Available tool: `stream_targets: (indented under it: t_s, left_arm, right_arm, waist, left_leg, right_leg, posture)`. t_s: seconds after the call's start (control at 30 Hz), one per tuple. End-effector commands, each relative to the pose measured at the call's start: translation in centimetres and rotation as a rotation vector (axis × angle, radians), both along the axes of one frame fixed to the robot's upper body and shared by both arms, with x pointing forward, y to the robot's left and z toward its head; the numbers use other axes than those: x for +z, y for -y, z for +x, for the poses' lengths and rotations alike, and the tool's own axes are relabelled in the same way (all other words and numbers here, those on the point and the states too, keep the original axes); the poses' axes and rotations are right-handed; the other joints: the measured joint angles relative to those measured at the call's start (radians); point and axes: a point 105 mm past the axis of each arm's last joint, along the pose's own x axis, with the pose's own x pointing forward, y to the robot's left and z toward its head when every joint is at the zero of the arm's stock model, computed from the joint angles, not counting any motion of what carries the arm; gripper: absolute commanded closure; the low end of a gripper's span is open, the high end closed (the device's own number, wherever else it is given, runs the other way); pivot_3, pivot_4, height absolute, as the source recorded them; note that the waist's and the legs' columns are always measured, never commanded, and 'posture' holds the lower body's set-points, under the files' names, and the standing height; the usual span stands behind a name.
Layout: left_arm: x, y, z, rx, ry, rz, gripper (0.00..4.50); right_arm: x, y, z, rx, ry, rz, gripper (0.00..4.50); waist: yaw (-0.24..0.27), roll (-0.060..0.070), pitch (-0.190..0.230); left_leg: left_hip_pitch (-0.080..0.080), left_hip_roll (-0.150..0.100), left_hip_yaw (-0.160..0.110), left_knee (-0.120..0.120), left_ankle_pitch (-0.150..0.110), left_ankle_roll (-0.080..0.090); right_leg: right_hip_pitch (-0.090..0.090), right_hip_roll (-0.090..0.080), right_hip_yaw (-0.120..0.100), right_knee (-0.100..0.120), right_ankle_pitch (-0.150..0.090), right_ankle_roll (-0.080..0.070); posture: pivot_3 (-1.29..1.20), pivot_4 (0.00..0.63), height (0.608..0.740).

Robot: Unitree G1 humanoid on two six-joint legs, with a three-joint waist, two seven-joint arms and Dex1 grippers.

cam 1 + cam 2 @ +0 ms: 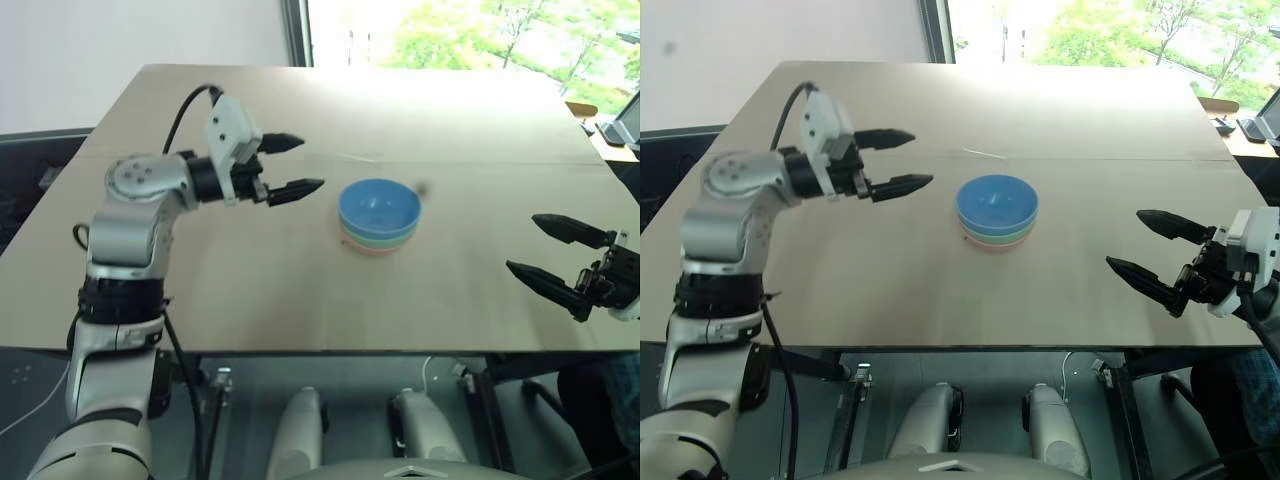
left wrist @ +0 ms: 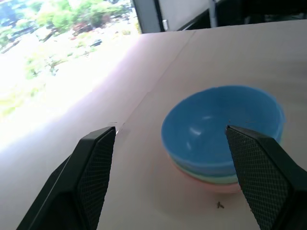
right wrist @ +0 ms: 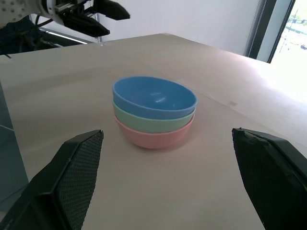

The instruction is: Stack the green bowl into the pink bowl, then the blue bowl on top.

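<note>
Right wrist view: smooth sky-blue plastic bowl (image 3: 154, 98) atop mint-green bowl (image 3: 151, 122), salmon-pink bowl (image 3: 154, 137); our left gripper (image 1: 290, 166) and right gripper (image 1: 552, 252) gape empty; a careless swing could topple them.

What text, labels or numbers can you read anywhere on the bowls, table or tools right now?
None: no readable text.
The blue bowl, green bowl and pink bowl are plain.
The table has no writing.
The left tool and right tool show no label.

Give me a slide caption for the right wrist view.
Blue bowl nested on green bowl in pink bowl, framed by the open right pincer on the table.
</note>
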Motion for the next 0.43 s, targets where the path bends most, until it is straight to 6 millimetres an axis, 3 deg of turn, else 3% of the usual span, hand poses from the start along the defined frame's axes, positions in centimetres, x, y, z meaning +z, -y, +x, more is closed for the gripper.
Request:
stream_targets:
  t_s: [0.03,0.27,0.43]
  left_arm:
    - [0.6,-1.4,-1.8,0.038,0.005,-0.023,0.65]
    - [-3.7,-4.8,-5.3,0.128,-0.155,-0.041,0.65]
    - [-4.7,-5.6,-6.4,0.14,-0.2,-0.007,0.65]
  right_arm:
    - [0.6,0.7,0.1,-0.021,0.02,-0.051,0.0]
    - [-0.8,3.7,0.0,-0.168,-0.091,-0.173,0.0]
    - [-0.7,4.1,-0.3,-0.163,-0.108,-0.186,0.0]
  waist:
    - [0.003,0.0,0.0]
    - [0.004,0.0,0.0]
    - [0.004,-0.001,0.0]
  left_leg:
    - [0.0,0.0,0.0,0.0,0.0,0.0]
    - [0.0,0.0,0.002,-0.001,0.0,0.0]
    - [0.002,0.0,0.001,-0.001,0.0,0.0]
  right_leg:
    - [0.0,0.0,0.0,0.0,0.0,0.0]
    - [0.0,-0.002,0.001,-0.001,0.0,0.0]
    - [0.0,-0.001,0.0,0.0,-0.001,0.0]
  posture:
    - [0.0,0.15,0.74]
    - [0.0,0.15,0.74]
    - [0.0,0.15,0.74]
